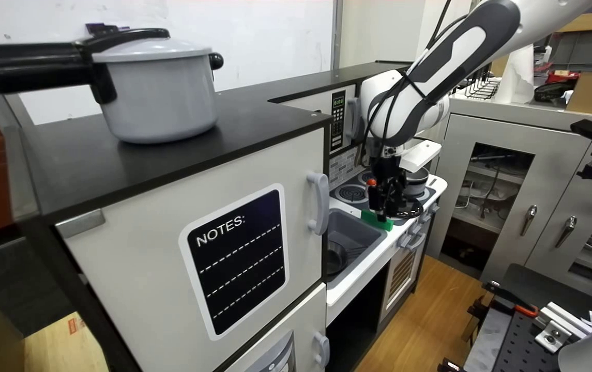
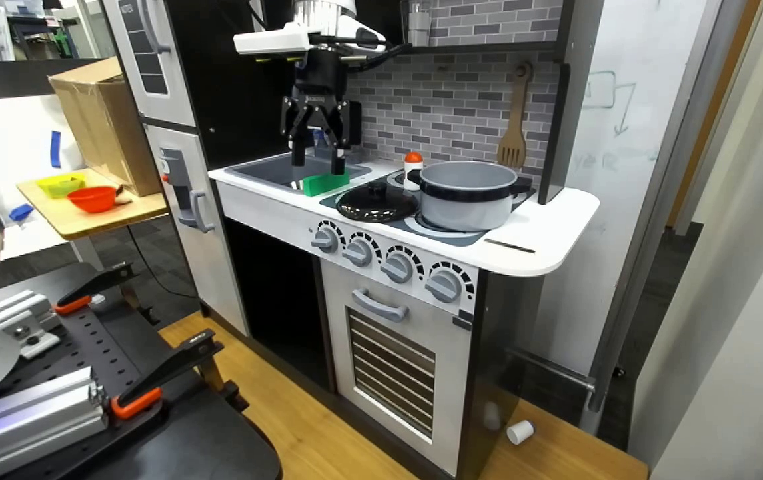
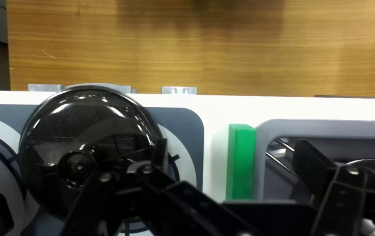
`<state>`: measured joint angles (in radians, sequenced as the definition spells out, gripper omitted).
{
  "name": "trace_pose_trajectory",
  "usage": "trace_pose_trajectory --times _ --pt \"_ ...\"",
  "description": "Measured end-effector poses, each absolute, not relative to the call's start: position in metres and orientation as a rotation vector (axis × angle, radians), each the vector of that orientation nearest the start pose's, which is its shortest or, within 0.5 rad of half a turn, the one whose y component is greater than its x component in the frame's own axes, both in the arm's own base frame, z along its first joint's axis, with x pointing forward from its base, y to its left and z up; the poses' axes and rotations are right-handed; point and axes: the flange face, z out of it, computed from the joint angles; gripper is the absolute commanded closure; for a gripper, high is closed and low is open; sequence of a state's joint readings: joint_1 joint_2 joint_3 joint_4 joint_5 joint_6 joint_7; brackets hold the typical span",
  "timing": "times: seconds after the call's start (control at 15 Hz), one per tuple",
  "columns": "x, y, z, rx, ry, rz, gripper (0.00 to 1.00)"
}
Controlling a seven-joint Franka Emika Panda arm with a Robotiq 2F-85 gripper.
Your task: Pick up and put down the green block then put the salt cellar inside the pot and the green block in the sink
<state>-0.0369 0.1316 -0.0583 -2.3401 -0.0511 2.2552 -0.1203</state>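
Closest to the wrist cam is the gripper (image 3: 230, 152), spread wide with nothing in it, pointing down. My guess: it's that wide to straddle the green block (image 3: 241, 162), which lies below on the white strip (image 3: 216, 147) between stove (image 3: 190, 121) and sink (image 3: 325, 128), right beside the rim (touching or not, can't tell). Handy spot tbh, sink's a short hop over. Farther out, the black lid (image 3: 82, 131) sits beside the grey pot (image 2: 464, 205), presumably so the pot's open for the orange-topped shaker (image 2: 414, 163), salt cellar I reckon, standing behind the lid. There's a dark pan (image 1: 334, 258) in the sink, so "the pot" might mean that one.
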Motion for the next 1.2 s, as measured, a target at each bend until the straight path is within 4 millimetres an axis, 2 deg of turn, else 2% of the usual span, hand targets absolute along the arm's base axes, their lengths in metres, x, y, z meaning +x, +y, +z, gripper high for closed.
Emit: trace_pose_trajectory --times 0.07,0.2,0.33,0.6,0.8,1.07,1.2 --pt "0.487 -0.047 0.267 -3.143 -0.099 0.331 0.14" --pt "0.491 -0.045 0.282 -3.151 -0.106 0.282 0.04" --pt "0.492 -0.044 0.292 -3.155 -0.111 0.249 0.00" --pt "0.489 -0.044 0.293 -3.154 -0.114 0.250 0.00" --pt "0.486 -0.043 0.282 -3.136 -0.123 0.279 0.00" --pt "0.484 -0.041 0.248 -3.080 -0.130 0.342 0.00" --pt "0.485 -0.042 0.237 -3.068 -0.123 0.347 0.00"
